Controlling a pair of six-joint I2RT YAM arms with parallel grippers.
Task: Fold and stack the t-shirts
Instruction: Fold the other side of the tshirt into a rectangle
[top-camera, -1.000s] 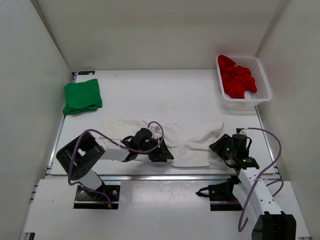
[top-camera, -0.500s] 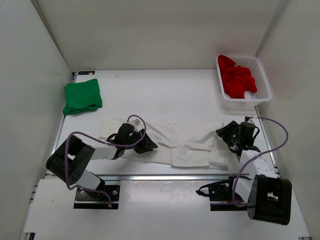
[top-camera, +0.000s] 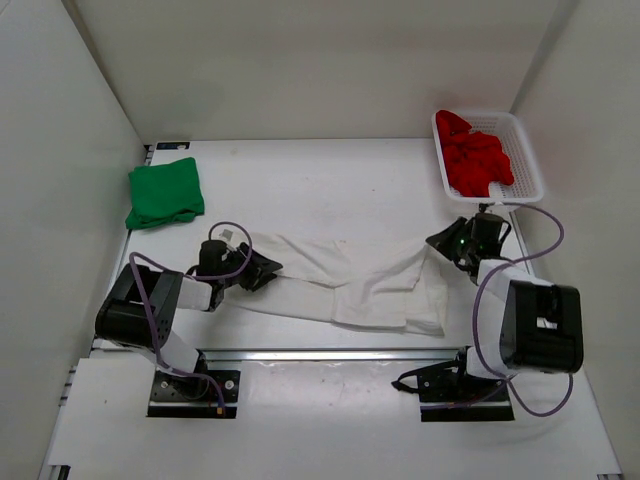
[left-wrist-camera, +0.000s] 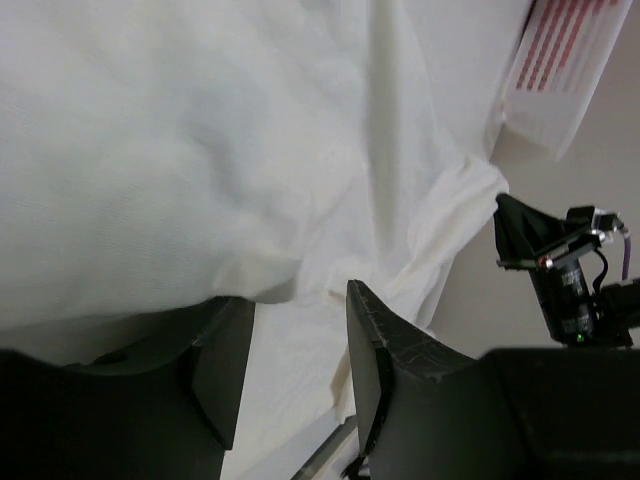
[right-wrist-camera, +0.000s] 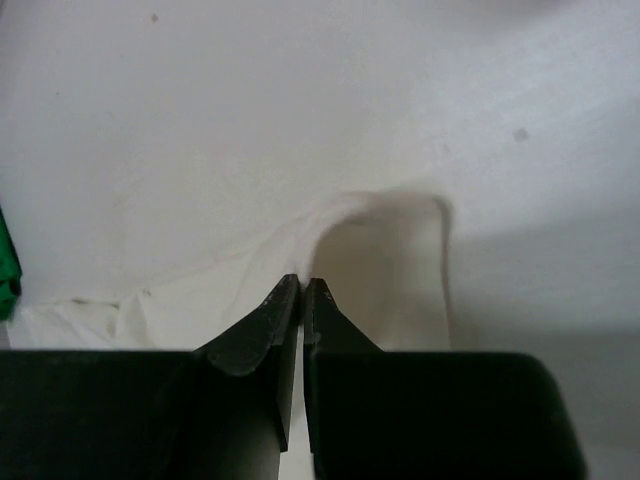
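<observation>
The white t-shirt (top-camera: 350, 285) lies spread across the table's front middle. My right gripper (top-camera: 441, 243) sits at its far right corner. In the right wrist view my right gripper (right-wrist-camera: 302, 282) is shut on a raised fold of the white t-shirt (right-wrist-camera: 390, 250). My left gripper (top-camera: 263, 268) rests at the shirt's left end. In the left wrist view my left gripper (left-wrist-camera: 295, 300) has its jaws apart, and the white t-shirt (left-wrist-camera: 180, 150) drapes over the left finger. The green t-shirt (top-camera: 165, 193) lies folded at the far left. The red t-shirt (top-camera: 476, 160) is bunched in the basket.
The white mesh basket (top-camera: 495, 204) stands at the far right corner, close behind my right gripper. White walls enclose the table on three sides. A metal rail (top-camera: 330, 353) runs along the near edge.
My left gripper slid left along the white shirt. My right gripper moved to the far side, then shut on the shirt's right corner. The shirt now stretches between the two.
</observation>
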